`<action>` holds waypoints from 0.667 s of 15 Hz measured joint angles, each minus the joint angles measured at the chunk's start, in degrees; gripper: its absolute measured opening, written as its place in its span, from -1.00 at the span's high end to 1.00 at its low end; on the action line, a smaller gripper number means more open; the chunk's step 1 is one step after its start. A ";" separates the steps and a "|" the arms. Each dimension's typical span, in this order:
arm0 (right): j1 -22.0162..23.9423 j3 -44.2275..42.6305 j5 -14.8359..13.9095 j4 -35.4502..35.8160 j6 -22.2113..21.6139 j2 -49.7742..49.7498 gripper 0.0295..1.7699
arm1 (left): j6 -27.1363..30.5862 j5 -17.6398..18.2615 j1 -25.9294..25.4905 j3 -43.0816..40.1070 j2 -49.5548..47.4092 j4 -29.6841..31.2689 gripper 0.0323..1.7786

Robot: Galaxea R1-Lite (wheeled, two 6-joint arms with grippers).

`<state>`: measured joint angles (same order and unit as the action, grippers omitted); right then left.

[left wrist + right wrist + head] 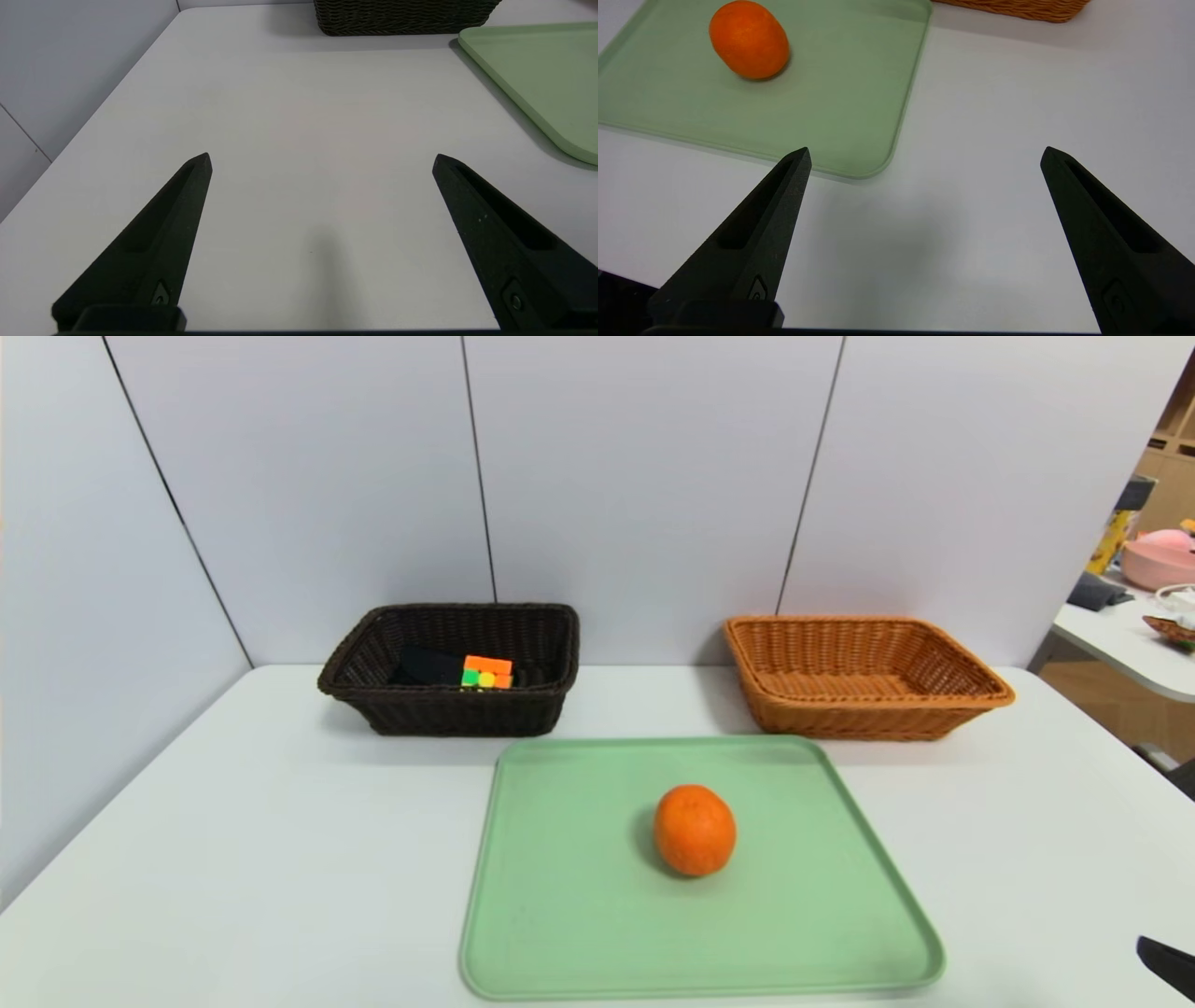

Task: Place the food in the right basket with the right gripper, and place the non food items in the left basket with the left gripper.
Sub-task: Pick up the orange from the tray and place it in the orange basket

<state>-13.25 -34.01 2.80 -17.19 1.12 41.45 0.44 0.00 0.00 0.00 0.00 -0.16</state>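
From here I see the white bench (pixel 280 859), with a green tray (pixel 579 933) reaching toward its near edge. Beyond the tray's far left corner sits the dark basket (pixel 457 712), pouch (pixel 428 665) and cube (pixel 487 673) inside; past its far right corner, the tan basket (pixel 859 721). The orange (pixel 695 831) rests mid-tray, between its side edges. The right gripper (pixel 927 156) hangs spread and empty near the tray's near right corner; the left gripper (pixel 322 158), also spread, idles over the bench's left side. Fruit remains, I'd judge: the right gripper must reach over, straddle it and squeeze gently, lest it roll.
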 joint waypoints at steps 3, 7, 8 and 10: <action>-5.60 -8.52 0.06 -0.50 0.11 13.64 -0.92 | 0.00 0.00 0.00 0.00 0.00 0.02 -0.90; -12.54 -20.42 0.22 -0.78 0.26 29.55 -0.92 | -0.02 0.00 0.00 0.00 0.00 0.00 -0.90; -14.28 -23.70 0.24 -0.87 0.22 32.91 -0.92 | 0.00 0.00 0.00 0.00 0.00 0.00 -0.90; -18.01 -29.62 0.30 -2.05 0.30 38.88 -0.92 | 0.02 0.00 0.00 0.00 0.00 0.00 -0.90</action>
<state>-31.26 -63.63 3.11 -19.24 1.43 80.32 0.46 0.00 0.00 0.00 0.00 -0.16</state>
